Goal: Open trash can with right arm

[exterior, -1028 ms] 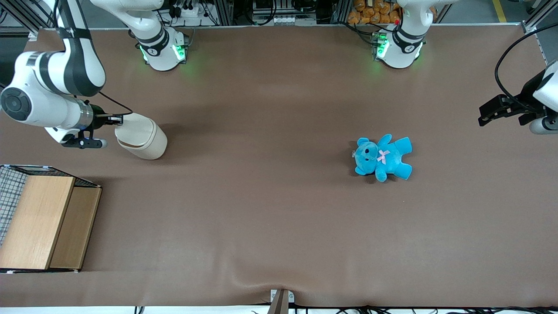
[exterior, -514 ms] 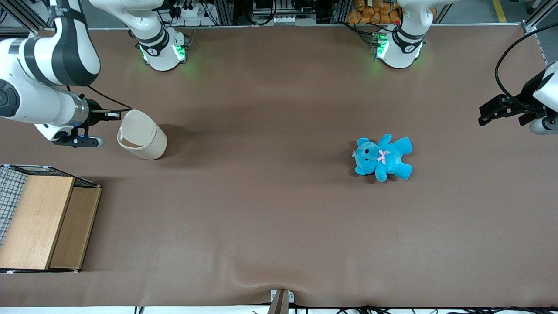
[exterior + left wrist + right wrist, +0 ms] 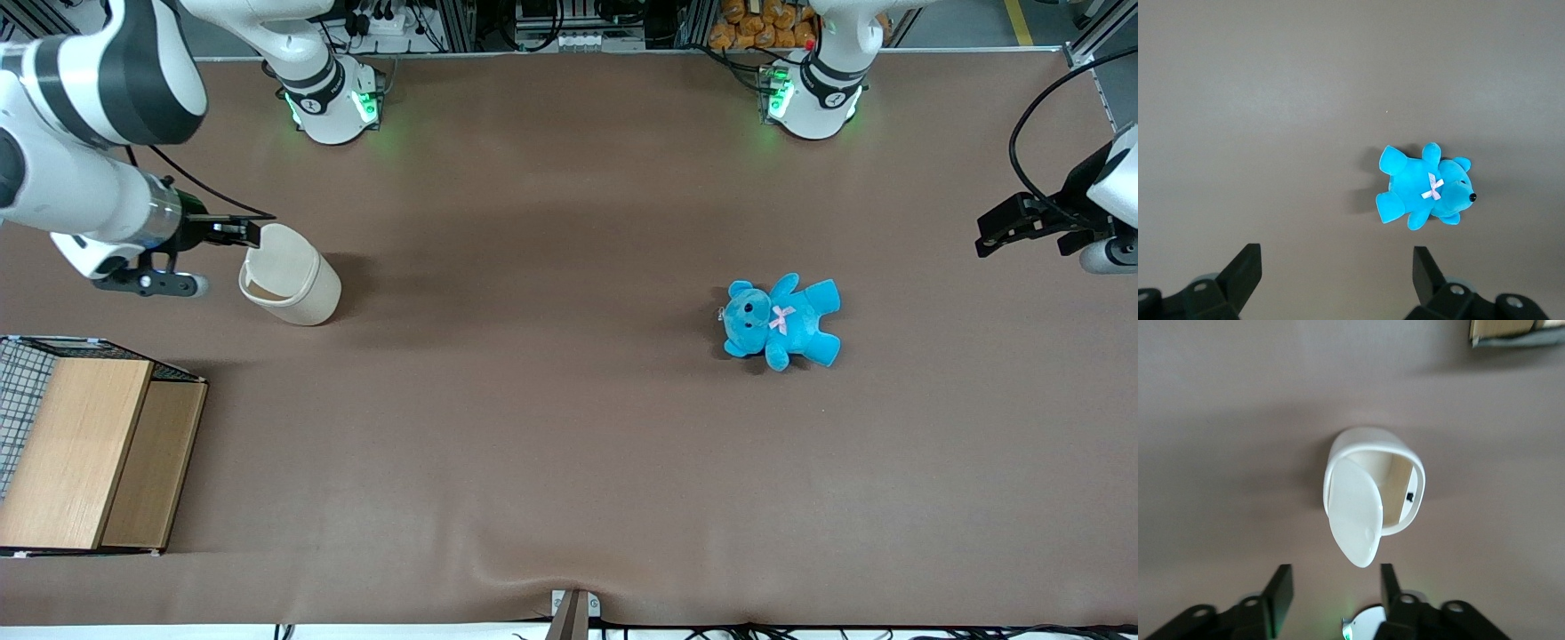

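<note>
Cream trash can [image 3: 289, 284]: lid [image 3: 1355, 513] raised, you see it just beside the gripper [image 3: 249, 233].
Fingers: spread apart, holding nothing.

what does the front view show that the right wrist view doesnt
Only the front view shows the blue teddy toward the parked arm's end of the table, and the right arm itself, with its gripper at the trash can's rim. Only the right wrist view looks well into the hollow inside of the can, with the fingers apart and touching nothing. Both share the trash can, the brown table and the wooden-topped crate, only a corner of it in the wrist view.
</note>
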Robot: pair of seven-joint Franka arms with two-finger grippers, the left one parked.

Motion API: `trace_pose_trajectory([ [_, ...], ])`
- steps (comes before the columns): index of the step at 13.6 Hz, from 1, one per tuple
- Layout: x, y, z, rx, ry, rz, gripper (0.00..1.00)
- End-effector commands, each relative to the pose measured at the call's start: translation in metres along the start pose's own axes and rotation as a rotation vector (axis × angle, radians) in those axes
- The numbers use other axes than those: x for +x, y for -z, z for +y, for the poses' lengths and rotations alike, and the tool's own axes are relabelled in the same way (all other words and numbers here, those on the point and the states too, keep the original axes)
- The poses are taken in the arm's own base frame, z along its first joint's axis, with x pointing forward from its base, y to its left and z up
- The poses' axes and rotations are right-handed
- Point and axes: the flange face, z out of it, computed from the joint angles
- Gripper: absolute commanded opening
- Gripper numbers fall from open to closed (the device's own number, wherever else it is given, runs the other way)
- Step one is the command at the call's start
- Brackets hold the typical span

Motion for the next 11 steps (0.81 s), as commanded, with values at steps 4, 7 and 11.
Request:
trace_pose_trajectory([
  [4,-0.001,0.075,0.021,0.024,0.002,0.101,1.0],
  [7,-0.004,0.091,0.035,0.047,0.013,0.121,1.0],
  [11,-0.024,0.119,0.045,0.052,0.033,0.158,1.0],
])
